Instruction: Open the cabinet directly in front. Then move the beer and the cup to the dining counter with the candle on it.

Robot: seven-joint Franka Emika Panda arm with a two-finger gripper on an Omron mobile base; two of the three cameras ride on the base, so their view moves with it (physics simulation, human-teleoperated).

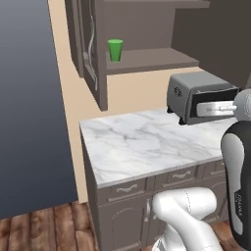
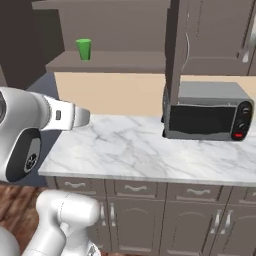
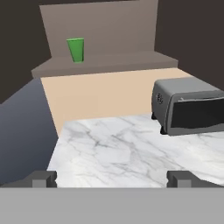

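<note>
The cabinet (image 1: pixel 147 60) in front stands open, its left door (image 1: pixel 90 49) swung out towards me and its right door (image 2: pixel 176 50) edge-on. On its lower shelf (image 3: pixel 105 64) the bright green cup (image 1: pixel 115 49) (image 2: pixel 84 49) (image 3: pixel 75 49) stands upright near the left end. My gripper (image 3: pixel 111 179) hovers above the near edge of the marble worktop, well short of and below the cup. It is open, with its two dark fingertips (image 3: pixel 43 178) far apart and nothing between them. The beer, the dining counter and the candle are out of view.
A grey toaster oven (image 1: pixel 201 100) (image 2: pixel 207 116) (image 3: pixel 192 105) sits at the back right of the short marble worktop (image 1: pixel 142 142), below and to the right of the shelf. Drawer fronts (image 2: pixel 135 189) run below the worktop. A tall dark blue-grey panel (image 1: pixel 24 98) bounds the left side.
</note>
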